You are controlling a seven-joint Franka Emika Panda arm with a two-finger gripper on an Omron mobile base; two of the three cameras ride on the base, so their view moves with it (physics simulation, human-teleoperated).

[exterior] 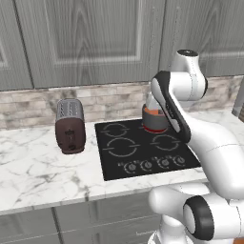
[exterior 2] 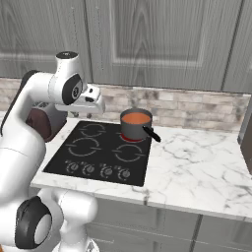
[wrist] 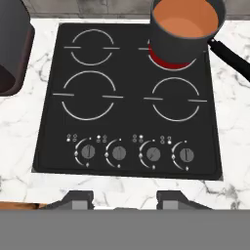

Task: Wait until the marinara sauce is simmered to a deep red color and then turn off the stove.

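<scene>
The marinara sauce [wrist: 184, 20] is a smooth orange surface in a small grey saucepan [wrist: 176, 46] with a black handle [wrist: 232, 56], standing on the back right burner of the stove [wrist: 127, 124]. That burner glows red [wrist: 166, 62] under the pan. Along the stove's front edge runs a row of round knobs [wrist: 153, 154]. My gripper [wrist: 125, 199] hovers above the front of the cooktop, pointing down, open with nothing between its fingers. From the right base view the sauce [exterior 2: 136, 118] sits right of my gripper [exterior 2: 97, 106] and well apart from it.
A brown-and-silver toaster [exterior: 70, 126] stands on the marble counter [exterior: 33, 167] left of the stove [exterior: 138, 147]. Grey cabinets and a stone backsplash rise behind. Bare counter [exterior 2: 197, 162] stretches to the right of the pan handle.
</scene>
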